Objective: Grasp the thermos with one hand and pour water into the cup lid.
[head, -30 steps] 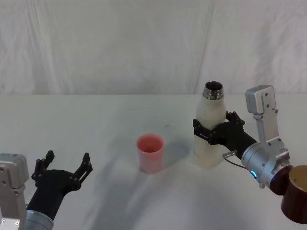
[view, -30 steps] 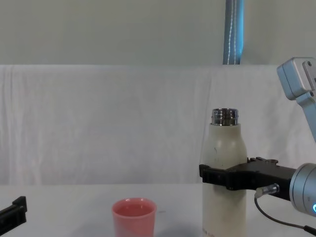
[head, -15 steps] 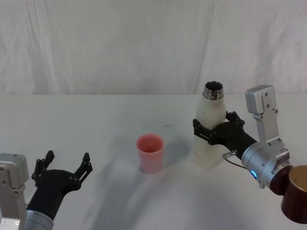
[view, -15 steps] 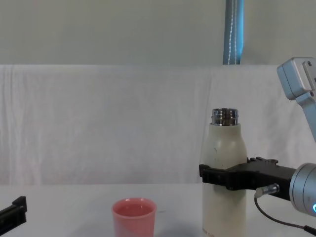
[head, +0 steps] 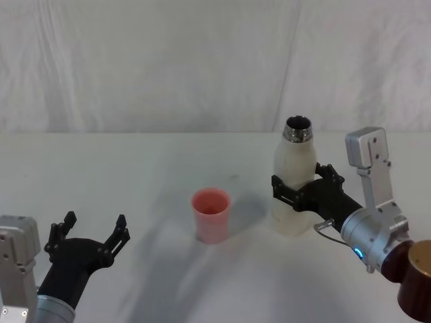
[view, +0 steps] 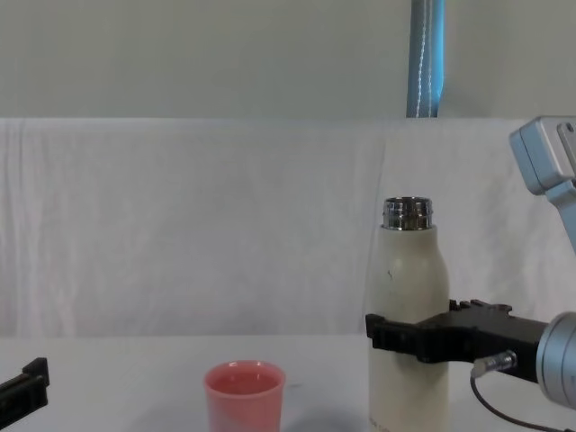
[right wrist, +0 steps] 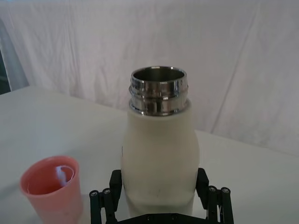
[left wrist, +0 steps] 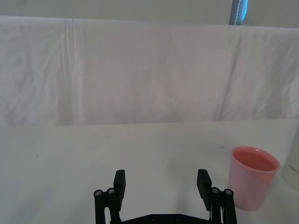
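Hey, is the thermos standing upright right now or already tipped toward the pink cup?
Upright. The thermos stands vertical with its steel neck pointing up, between the right pincer's open fingers, beside the cup lid.

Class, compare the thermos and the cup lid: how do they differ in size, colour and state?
The thermos is tall and cream-white with a steel neck; the cup lid is short and pink. The right gripper is open around the thermos; the cup lid stands free. Both are upright and open-topped.

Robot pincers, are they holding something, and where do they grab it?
The right pincer is open around the thermos's middle, not gripping it. The left pincer is open, holding nothing.
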`<move>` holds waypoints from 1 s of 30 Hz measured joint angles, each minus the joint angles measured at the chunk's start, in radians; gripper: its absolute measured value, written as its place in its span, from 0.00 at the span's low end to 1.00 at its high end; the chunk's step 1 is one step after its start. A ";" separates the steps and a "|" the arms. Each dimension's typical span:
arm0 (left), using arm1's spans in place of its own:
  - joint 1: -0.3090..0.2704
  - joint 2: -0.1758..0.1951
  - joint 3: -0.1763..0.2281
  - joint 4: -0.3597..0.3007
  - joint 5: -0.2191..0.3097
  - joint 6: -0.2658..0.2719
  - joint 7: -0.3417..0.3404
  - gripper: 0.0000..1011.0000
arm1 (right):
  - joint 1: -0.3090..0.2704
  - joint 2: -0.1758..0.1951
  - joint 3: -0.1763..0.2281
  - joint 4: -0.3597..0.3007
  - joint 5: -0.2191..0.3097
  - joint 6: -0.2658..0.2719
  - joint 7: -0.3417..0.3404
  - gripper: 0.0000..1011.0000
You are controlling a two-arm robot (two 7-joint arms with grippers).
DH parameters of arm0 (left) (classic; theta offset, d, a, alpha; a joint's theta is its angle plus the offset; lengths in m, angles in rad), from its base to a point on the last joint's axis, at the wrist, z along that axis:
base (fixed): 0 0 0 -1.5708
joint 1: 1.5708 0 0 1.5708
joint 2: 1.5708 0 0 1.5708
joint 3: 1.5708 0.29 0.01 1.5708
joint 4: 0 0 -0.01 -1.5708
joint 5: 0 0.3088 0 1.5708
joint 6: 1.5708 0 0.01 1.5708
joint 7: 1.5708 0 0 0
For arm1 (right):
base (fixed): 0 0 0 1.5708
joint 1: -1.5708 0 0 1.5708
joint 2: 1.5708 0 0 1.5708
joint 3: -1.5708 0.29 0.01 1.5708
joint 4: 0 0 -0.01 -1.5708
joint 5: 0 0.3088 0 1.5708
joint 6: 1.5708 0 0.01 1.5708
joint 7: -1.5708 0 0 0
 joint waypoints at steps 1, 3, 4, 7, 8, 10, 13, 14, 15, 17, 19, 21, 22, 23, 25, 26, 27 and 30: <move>0.000 0.000 0.000 0.000 0.000 0.000 0.000 0.99 | -0.005 0.002 0.001 -0.004 0.000 0.002 0.000 0.99; 0.000 0.000 0.000 0.000 0.000 0.000 0.000 0.99 | -0.010 0.005 0.001 -0.008 0.000 0.003 0.000 0.99; 0.000 0.000 0.000 0.000 0.000 0.000 0.000 0.99 | -0.014 0.007 0.003 -0.011 0.000 0.005 0.000 0.99; 0.000 0.000 0.000 0.000 0.000 0.000 0.000 0.99 | -0.021 0.011 0.006 -0.017 0.000 0.007 0.000 0.99; 0.000 0.000 0.000 0.000 0.000 0.000 0.000 0.99 | -0.022 0.011 0.006 -0.018 0.000 0.008 0.000 0.99; 0.000 0.000 0.000 0.000 0.000 0.000 0.000 0.99 | -0.026 0.014 0.009 -0.021 0.000 0.010 -0.001 0.99; 0.000 0.000 0.000 0.000 0.000 0.000 0.000 0.99 | -0.029 0.016 0.011 -0.023 0.000 0.012 -0.001 0.99; 0.000 0.000 0.000 0.000 0.000 0.000 0.000 0.99 | -0.031 0.017 0.012 -0.025 0.000 0.012 -0.001 0.99; 0.000 0.000 0.000 0.000 0.000 0.000 0.000 0.99 | -0.032 0.018 0.013 -0.025 0.000 0.012 -0.001 0.99; 0.000 0.000 0.000 0.000 0.000 0.000 0.000 0.99 | -0.034 0.019 0.014 -0.027 0.000 0.012 -0.001 0.99; 0.000 0.000 0.000 0.000 0.000 0.000 0.000 0.99 | -0.038 0.022 0.015 -0.032 0.001 0.014 0.000 0.99; 0.000 0.000 0.000 0.000 0.000 0.000 0.000 0.99 | -0.041 0.024 0.016 -0.035 0.002 0.014 0.002 0.99; 0.000 0.000 0.000 0.000 0.000 0.000 0.000 0.99 | -0.043 0.026 0.017 -0.037 0.003 0.015 0.003 0.99; 0.000 0.000 0.000 0.000 0.000 0.000 0.000 0.99 | -0.045 0.027 0.017 -0.039 0.004 0.016 0.003 0.99; 0.000 0.000 0.000 0.000 0.000 0.000 0.000 0.99 | -0.048 0.028 0.018 -0.042 0.005 0.019 0.003 0.99; 0.000 0.000 0.000 0.000 0.000 0.000 0.000 0.99 | -0.052 0.030 0.020 -0.047 0.007 0.021 0.003 0.99; 0.000 0.000 0.000 0.000 0.000 0.000 0.000 0.99 | -0.054 0.030 0.021 -0.049 0.007 0.022 0.003 0.99; 0.000 0.000 0.000 0.000 0.000 0.000 0.000 0.99 | -0.065 0.035 0.024 -0.065 0.012 0.030 0.004 0.99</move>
